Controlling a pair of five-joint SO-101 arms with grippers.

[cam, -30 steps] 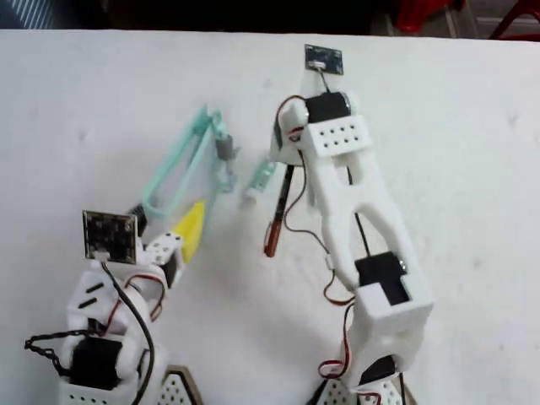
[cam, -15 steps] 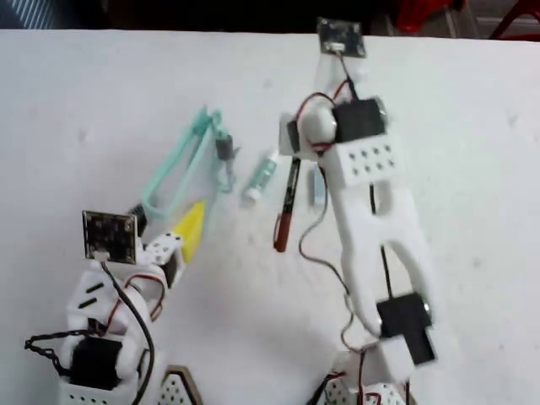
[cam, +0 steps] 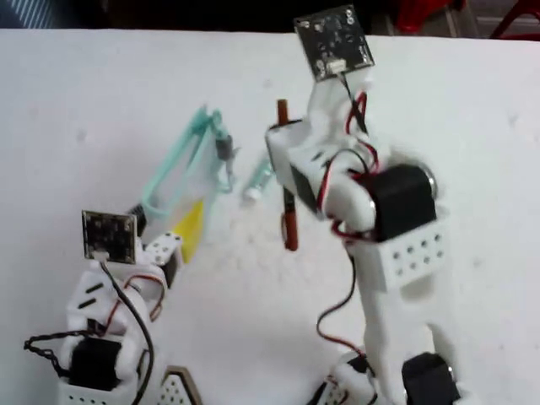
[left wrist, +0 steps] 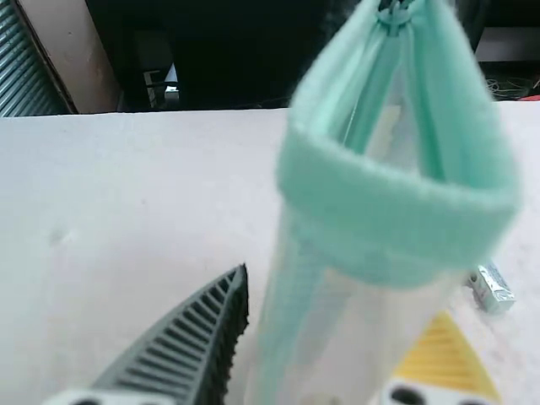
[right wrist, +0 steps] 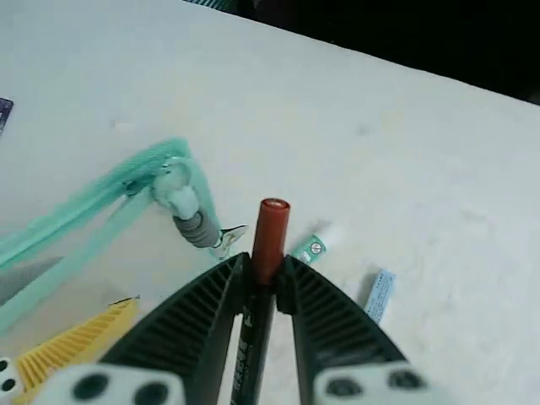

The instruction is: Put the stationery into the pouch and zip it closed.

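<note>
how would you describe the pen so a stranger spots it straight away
On the white table, beside the mint green pouch, find the right gripper. The pen is clamped in it: a long dark barrel with a reddish-brown cap, unlike the short white tube lying loose nearby.

High camera: fixed above the table (cam: 93, 93), looking steeply down from mid distance. Left wrist camera: very close behind the pouch (left wrist: 396, 194), facing along it toward the far table edge. Right wrist camera: raised, looking obliquely down past the marker pen (right wrist: 272, 228). All three views share the pouch; the high and right wrist views share the marker pen.
</note>
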